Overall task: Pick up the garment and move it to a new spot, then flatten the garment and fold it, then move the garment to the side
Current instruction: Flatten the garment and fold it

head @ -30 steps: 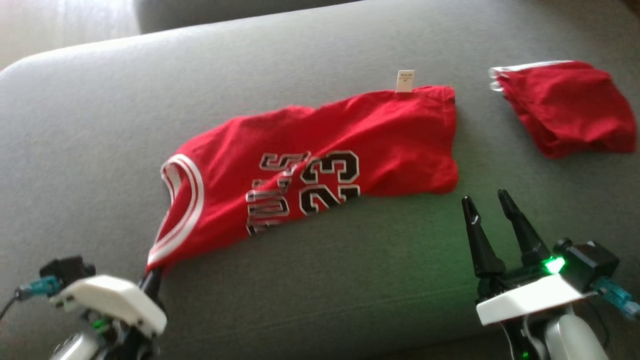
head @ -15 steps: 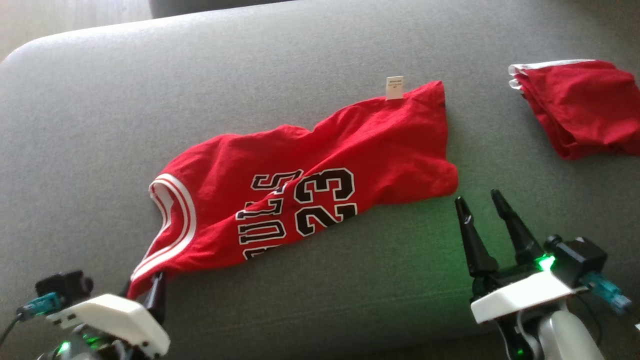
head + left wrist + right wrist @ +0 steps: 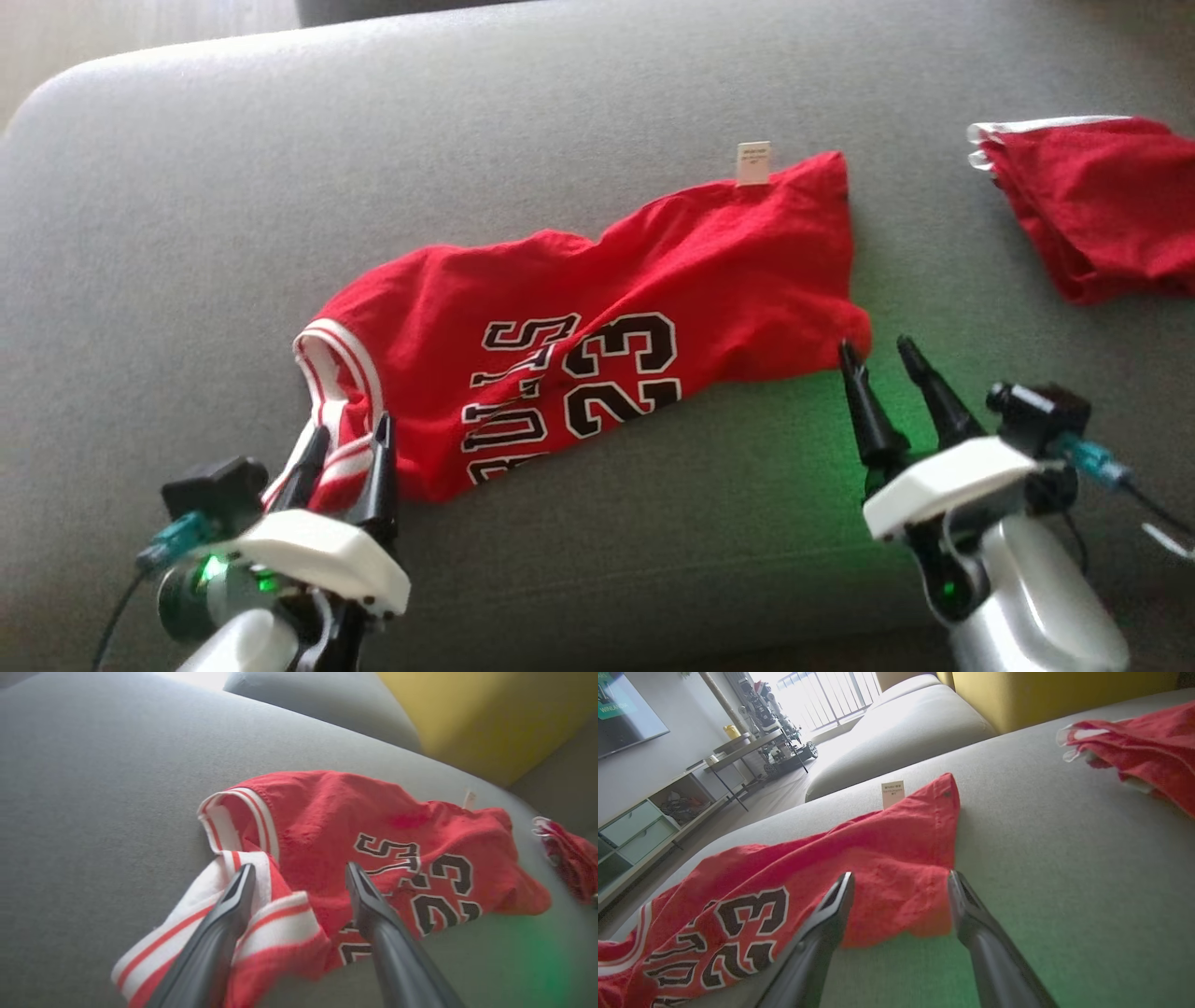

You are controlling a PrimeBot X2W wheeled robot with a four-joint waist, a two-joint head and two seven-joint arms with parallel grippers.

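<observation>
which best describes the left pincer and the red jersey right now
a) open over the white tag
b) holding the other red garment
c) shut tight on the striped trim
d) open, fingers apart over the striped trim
D: in the left wrist view the left pincer has its two fingers spread apart over the striped trim of the jersey, with no cloth pinched between them.

left pincer [image 3: 353, 425], right pincer [image 3: 874, 343]: black tapered fingers [image 3: 864, 401] | white wrist shells [image 3: 317, 555] | green lights [image 3: 210, 569] | teal plugs [image 3: 1088, 459]
</observation>
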